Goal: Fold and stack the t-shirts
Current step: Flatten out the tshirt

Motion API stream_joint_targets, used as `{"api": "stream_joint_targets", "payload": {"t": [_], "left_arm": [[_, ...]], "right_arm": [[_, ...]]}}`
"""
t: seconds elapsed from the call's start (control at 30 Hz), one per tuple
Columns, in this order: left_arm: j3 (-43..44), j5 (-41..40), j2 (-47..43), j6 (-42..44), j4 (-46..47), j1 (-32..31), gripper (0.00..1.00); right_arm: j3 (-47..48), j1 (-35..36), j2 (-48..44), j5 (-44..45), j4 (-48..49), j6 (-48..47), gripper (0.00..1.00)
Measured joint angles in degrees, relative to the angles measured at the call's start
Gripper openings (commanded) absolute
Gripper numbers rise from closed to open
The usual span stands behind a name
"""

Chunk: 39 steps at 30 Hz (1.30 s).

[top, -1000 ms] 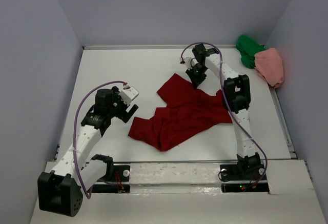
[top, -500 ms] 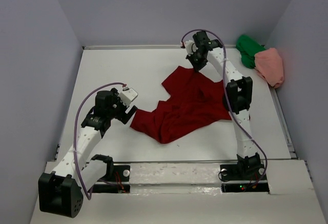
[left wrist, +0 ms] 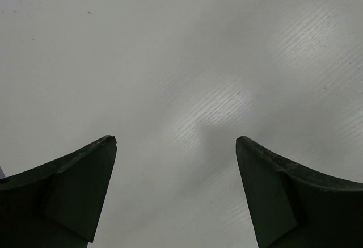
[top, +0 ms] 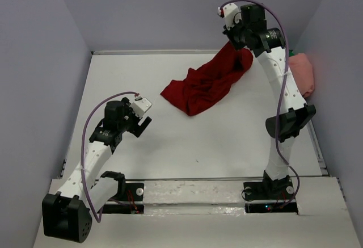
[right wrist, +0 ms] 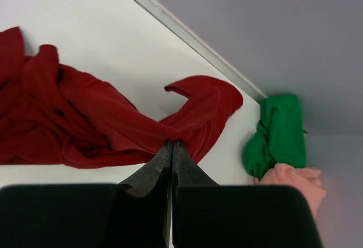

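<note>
The dark red t-shirt (top: 201, 86) hangs bunched from my right gripper (top: 235, 43), which is raised high at the back right; the shirt's lower end trails on the table. In the right wrist view my right gripper (right wrist: 172, 142) is shut on a fold of the dark red t-shirt (right wrist: 85, 117). The green t-shirt (right wrist: 278, 134) and the salmon pink t-shirt (right wrist: 292, 183) lie crumpled together in the back right corner. In the top view my right arm partly covers the pink t-shirt (top: 302, 73). My left gripper (top: 142, 124) hovers open over bare table at the left, its fingers (left wrist: 85, 185) wide apart with nothing between them.
Grey walls (top: 51, 61) close in the white table (top: 198, 146) on the left, back and right. A raised rail (right wrist: 187, 32) runs along the back edge. The arm bases (top: 266, 191) sit at the near edge.
My right arm has swung up and back to the right, pulling the dark red t-shirt off the table's middle towards the back. The left arm has hardly moved.
</note>
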Motion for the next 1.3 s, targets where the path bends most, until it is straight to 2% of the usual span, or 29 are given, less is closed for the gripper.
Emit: {"api": "stream_joint_targets", "payload": {"t": [0.2,0.43,0.63,0.77,0.9,1.03,1.2,1.3], "left_arm": [[0.0,0.0,-0.4,0.0,0.0,0.2,0.99],[0.0,-0.2,-0.4,0.0,0.0,0.3,0.99],[0.0,1.2,-0.1,0.3,-0.1,0.3,0.99],[0.8,6.8,3.4,1.5,-0.1,0.3,0.99],[8.6,13.4,15.4,2.5,-1.0,0.3,0.99],[22.6,20.3,29.2,1.7,-0.4,0.3,0.99],[32.6,26.7,37.0,-1.4,2.1,0.3,0.99],[34.6,29.6,39.2,-3.0,2.8,-0.3,0.99]], "right_arm": [[-1.6,0.0,-3.5,1.4,0.4,-0.6,0.00],[-8.1,0.0,-9.7,2.1,0.4,-0.6,0.00],[-21.1,0.0,-25.0,2.2,2.3,0.1,0.00],[-29.2,0.0,-34.2,3.1,3.5,0.3,0.00],[-34.1,0.0,-36.3,3.5,4.9,0.7,0.00],[-37.6,0.0,-34.1,3.1,4.1,1.3,0.00],[-32.2,0.0,-32.1,-0.5,0.5,2.3,0.00],[-30.4,0.0,-33.7,-2.5,1.0,2.8,0.00]]}}
